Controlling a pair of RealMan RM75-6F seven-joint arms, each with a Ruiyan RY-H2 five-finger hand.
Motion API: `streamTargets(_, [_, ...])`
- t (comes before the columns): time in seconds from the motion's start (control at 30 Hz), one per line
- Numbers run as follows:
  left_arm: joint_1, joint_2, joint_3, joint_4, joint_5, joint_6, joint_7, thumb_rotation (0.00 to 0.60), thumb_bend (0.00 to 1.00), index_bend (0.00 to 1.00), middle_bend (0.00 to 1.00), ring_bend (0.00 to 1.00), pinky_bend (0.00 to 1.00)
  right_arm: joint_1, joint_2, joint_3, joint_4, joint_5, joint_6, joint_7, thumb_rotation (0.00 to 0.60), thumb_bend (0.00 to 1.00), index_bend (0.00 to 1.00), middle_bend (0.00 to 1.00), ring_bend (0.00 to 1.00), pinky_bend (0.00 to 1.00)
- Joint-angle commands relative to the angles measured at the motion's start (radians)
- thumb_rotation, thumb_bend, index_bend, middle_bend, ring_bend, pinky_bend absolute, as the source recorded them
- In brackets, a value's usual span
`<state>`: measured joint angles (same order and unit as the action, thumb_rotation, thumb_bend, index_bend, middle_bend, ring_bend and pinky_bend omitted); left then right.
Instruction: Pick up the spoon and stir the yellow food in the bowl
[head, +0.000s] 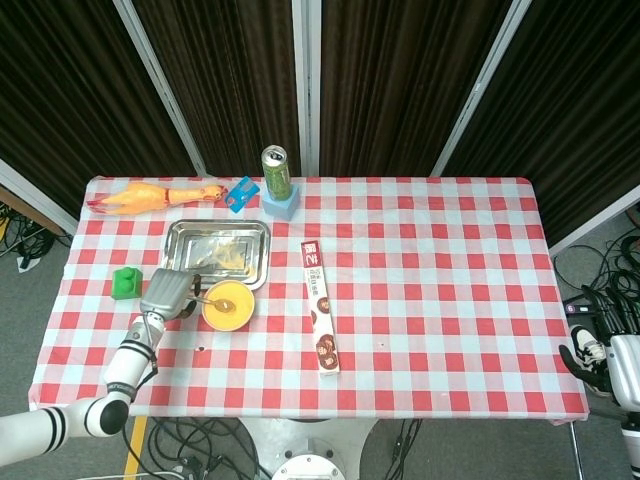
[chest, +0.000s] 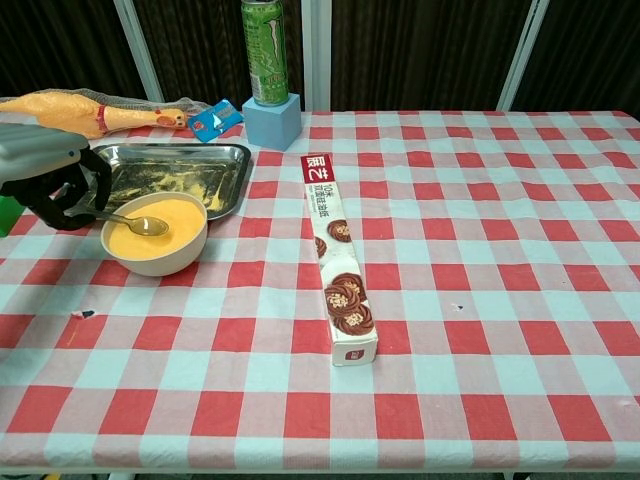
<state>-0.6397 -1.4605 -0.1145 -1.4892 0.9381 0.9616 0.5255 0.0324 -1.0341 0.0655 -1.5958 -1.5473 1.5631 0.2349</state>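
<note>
A cream bowl (chest: 190, 245) of yellow food (chest: 165, 240) stands at the table's near left, also seen as the bowl (head: 227, 305) from the head view. A metal spoon (chest: 135, 221) lies with its scoop in the food and its handle over the left rim. My left hand (chest: 50, 175) sits just left of the bowl, fingers curled around the handle's end; whether they grip it is unclear. In the head view the left hand (head: 167, 292) is just short of the bowl's left side. My right hand (head: 610, 365) hangs off the table's right end, its fingers unclear.
A steel tray (chest: 170, 150) with yellow residue lies behind the bowl. A long cookie box (chest: 338, 260) lies to the bowl's right. At the back stand a green can (chest: 264, 50) on a blue block (chest: 272, 122), a rubber chicken (chest: 90, 110) and a blue card (chest: 212, 118). A green block (head: 126, 283) sits at the left.
</note>
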Motion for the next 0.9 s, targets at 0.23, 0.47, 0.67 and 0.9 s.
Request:
streamTargets(0.23, [-0.003,0.0,0.009,0.009,0.007,0.007,-0.009,0.6,0.38,0.6,0.88,0.87,0.98,-0.001,-0.001,0.001,-0.003,-0.001,0.002,-0.002,0.6,0.25,0.0,0.13,0.0,0.0])
streamTargets(0.47, [-0.003,0.017,0.024,-0.011,0.059,0.074,0.049,0.6,0.38,0.62,0.88,0.88,0.98,-0.002,-0.002,0.002,-0.003,-0.004,0.006,-0.003,0.6,0.25,0.0,0.13,0.0,0.0])
streamTargets(0.67, [-0.023,0.023,0.056,-0.042,0.114,0.179,0.278,0.6,0.38,0.63,0.89,0.89,0.98,0.0,-0.005,0.002,-0.001,-0.007,0.004,-0.001,0.6,0.25,0.0,0.13,0.0,0.0])
streamTargets(0.9, [-0.063,0.025,0.07,-0.1,0.082,0.214,0.537,0.6,0.4,0.63,0.89,0.89,0.98,-0.002,-0.007,0.001,0.003,-0.006,0.005,0.002,0.6,0.25,0.0,0.13,0.0,0.0])
